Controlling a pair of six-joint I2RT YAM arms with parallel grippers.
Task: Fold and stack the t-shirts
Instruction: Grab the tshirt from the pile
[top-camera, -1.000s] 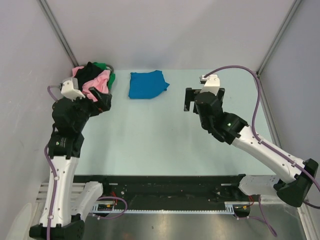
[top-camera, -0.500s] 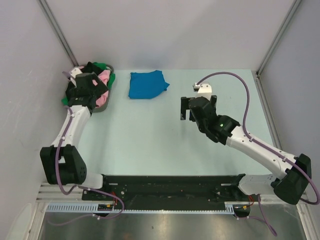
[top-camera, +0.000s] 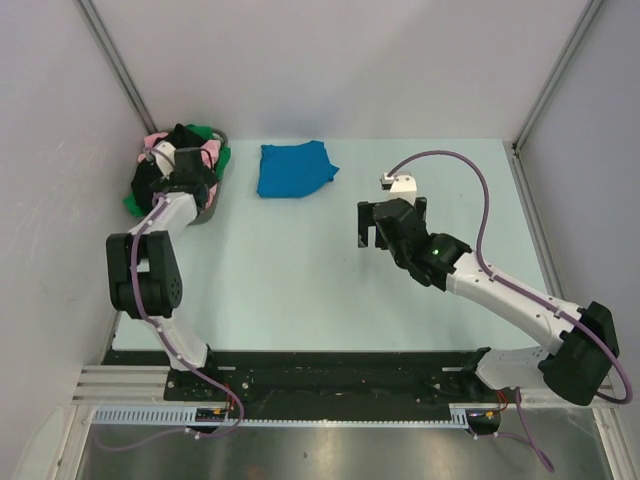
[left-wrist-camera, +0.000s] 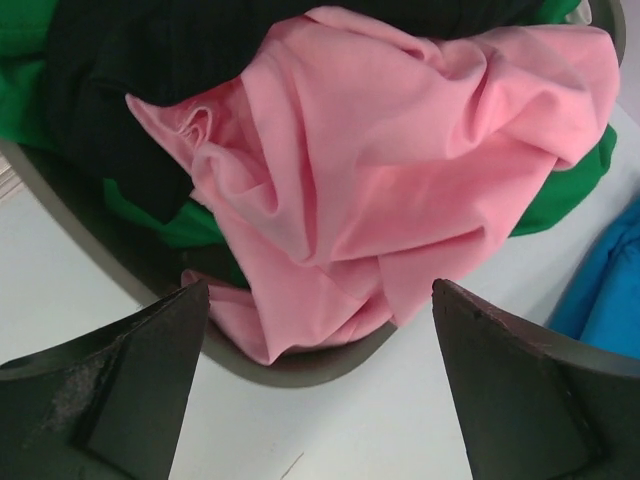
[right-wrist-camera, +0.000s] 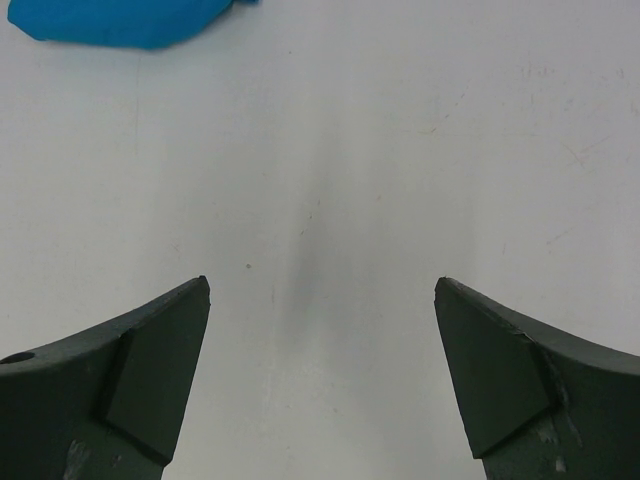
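T-shirts: the light pink soft cloth t-shirt (left-wrist-camera: 400, 170) lies crumpled on top of the heap in the grey round basket (left-wrist-camera: 300, 365). The black cloth t-shirt (left-wrist-camera: 150, 60) is bunched behind it, and the green cloth t-shirt (left-wrist-camera: 570, 185) shows beneath and at the sides.
Folded one: the bright blue cloth t-shirt (top-camera: 295, 170) lies flat on the table, near the basket's right side at the far edge.
Stage, as I judge it: one shirt folded, three waiting in the basket; pink looks like the next pick.
Direction from my fingers: the pink heap sits straight ahead and below my left gripper (left-wrist-camera: 320, 300), centred between the tips.
Long axis: none clear; the pink bundle's main ridge runs diagonally, upper right to lower left in my wrist view.
Nearer arm: my left, right over the basket; my right is well apart.
Left fingers: spread wide, nothing between them, not touching cloth.
Right fingers: my right gripper (right-wrist-camera: 322, 290) is also spread wide and empty, hovering over bare table with the blue shirt beyond it to the left.
Surface: pale smooth tabletop (top-camera: 300, 280), faintly scuffed.
Room: plain pale walls on three sides, with metal struts at the far corners.
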